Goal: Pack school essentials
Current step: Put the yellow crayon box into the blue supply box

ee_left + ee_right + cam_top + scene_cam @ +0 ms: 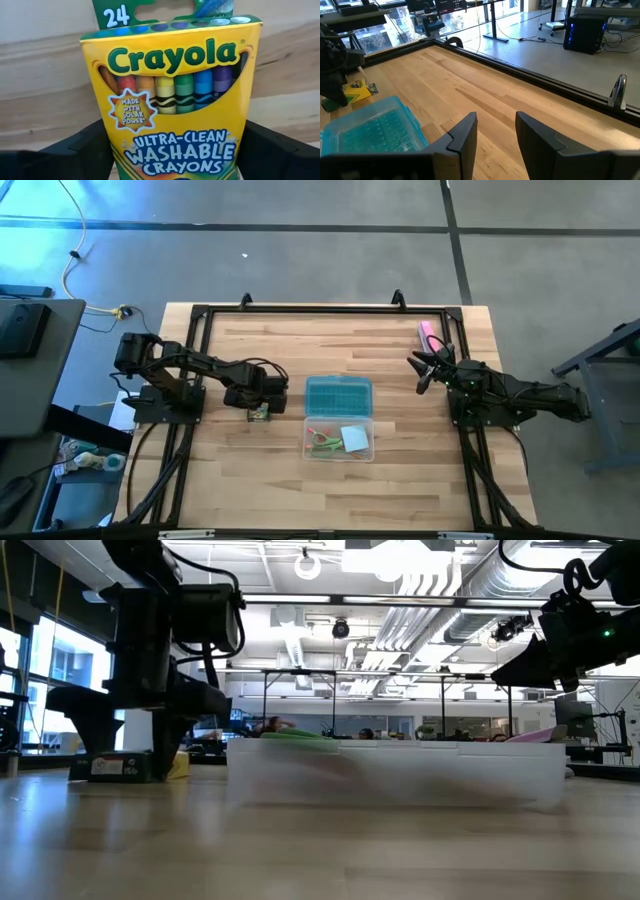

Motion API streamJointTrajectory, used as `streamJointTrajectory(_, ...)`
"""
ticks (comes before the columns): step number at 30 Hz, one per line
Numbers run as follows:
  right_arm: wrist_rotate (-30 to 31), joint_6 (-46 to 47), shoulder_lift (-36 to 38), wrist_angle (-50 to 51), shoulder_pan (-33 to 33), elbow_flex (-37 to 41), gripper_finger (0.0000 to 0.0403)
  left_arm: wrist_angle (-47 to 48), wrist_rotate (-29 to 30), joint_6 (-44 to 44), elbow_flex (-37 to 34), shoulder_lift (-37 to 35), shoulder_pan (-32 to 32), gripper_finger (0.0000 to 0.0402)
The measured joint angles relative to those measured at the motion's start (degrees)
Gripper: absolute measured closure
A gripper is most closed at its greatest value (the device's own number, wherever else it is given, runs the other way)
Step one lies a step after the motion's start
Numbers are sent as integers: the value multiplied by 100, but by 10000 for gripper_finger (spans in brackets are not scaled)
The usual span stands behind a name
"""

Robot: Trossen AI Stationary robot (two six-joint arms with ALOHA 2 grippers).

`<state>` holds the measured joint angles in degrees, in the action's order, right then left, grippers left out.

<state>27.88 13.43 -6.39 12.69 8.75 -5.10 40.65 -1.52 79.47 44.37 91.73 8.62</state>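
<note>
Between the left gripper's (pixel 172 150) parted fingers (pixel 75 150) — crayon box (pixel 175 100); overhead, right gripper (pixel 428 370) hovers apart.

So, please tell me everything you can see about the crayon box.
The crayon box is yellow cardboard with a green top band marked 24. It reads Crayola, ultra-clean washable crayons. A curved window on its front shows a row of crayon tips: red, orange, yellow, green, blue, purple. It lies on the wooden table, left of the clear case, below the left gripper. The gripper's dark fingers stand on both sides of the box; whether they press it yet I cannot tell.
</note>
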Motion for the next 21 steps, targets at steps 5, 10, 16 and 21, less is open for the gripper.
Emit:
streamJointTrajectory(5,1,0,0,0,0,-2,277,-58,124,-368,-33,-200,-65,88)
streamJointTrajectory(10,0,0,-1,0,-1,-2,277,-420,512,-1084,-23,-390,-181,89)
streamJointTrajectory(16,0,0,-2,0,0,0,277,-827,555,-2308,359,-531,-308,89)
streamJointTrajectory(21,0,0,-2,0,0,-2,277,-796,993,-3454,1037,-532,-506,90)
